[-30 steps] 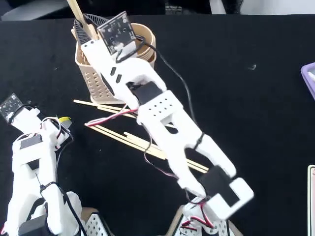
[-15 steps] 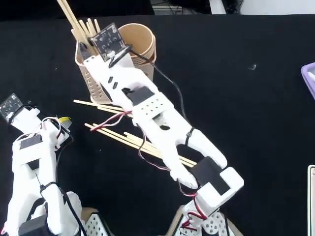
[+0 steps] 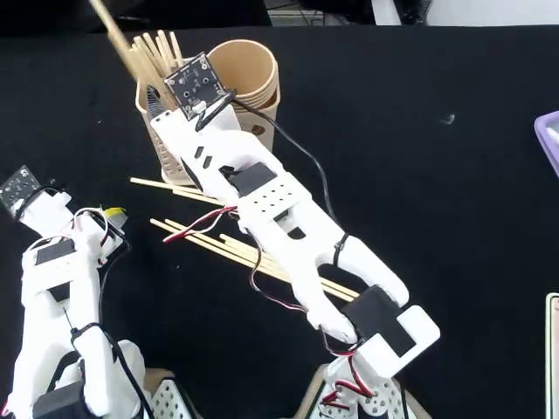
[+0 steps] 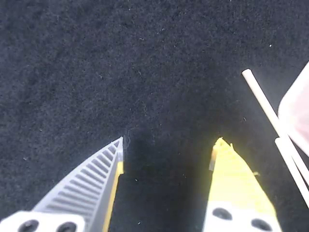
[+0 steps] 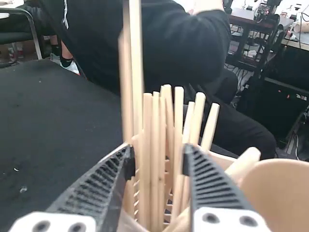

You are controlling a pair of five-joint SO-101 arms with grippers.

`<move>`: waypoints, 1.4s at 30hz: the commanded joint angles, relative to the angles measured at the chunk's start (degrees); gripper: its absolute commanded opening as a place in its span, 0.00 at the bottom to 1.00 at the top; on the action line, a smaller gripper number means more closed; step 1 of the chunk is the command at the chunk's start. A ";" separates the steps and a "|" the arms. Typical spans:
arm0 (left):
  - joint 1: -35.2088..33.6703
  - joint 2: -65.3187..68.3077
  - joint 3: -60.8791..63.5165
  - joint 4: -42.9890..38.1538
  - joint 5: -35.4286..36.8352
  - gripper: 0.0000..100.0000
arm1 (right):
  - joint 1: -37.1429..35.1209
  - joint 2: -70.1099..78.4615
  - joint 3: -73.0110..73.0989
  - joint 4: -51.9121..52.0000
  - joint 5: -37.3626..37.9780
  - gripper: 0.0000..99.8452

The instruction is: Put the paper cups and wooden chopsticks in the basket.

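A tan slotted basket [image 3: 168, 150] stands at the table's far left, holding nested paper cups [image 3: 245, 65] and several upright wooden chopsticks [image 5: 166, 125]. My right gripper [image 5: 157, 148] hovers open just above the basket's rim. A tall chopstick [image 5: 133, 67] leans beside one of its fingers and sticks out of the basket [image 3: 112, 33]. Several more chopsticks [image 3: 218, 249] lie on the black table under the right arm. My left gripper [image 4: 169, 142] is open and empty low over the table, near two chopstick ends [image 4: 263, 101].
A purple object [image 3: 548, 135] sits at the right table edge, and a white object [image 3: 554, 349] lies lower on the same edge. The black table [image 3: 419, 175] stretches to the right of the arms. Both arm bases stand at the front edge.
The right arm drew back and lowered over the basket. The tall chopstick dropped deeper and tipped towards the far left. The left arm stayed still.
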 commanded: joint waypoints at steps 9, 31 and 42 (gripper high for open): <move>0.84 -0.88 -0.22 -0.79 0.62 0.29 | -0.44 -23.16 -0.84 12.84 0.18 0.20; 0.75 -0.88 -0.13 -0.79 0.62 0.29 | -0.26 -34.51 44.26 45.45 18.46 0.20; 0.75 -0.88 0.48 -1.93 0.62 0.29 | 4.75 -13.93 33.01 45.27 25.85 0.02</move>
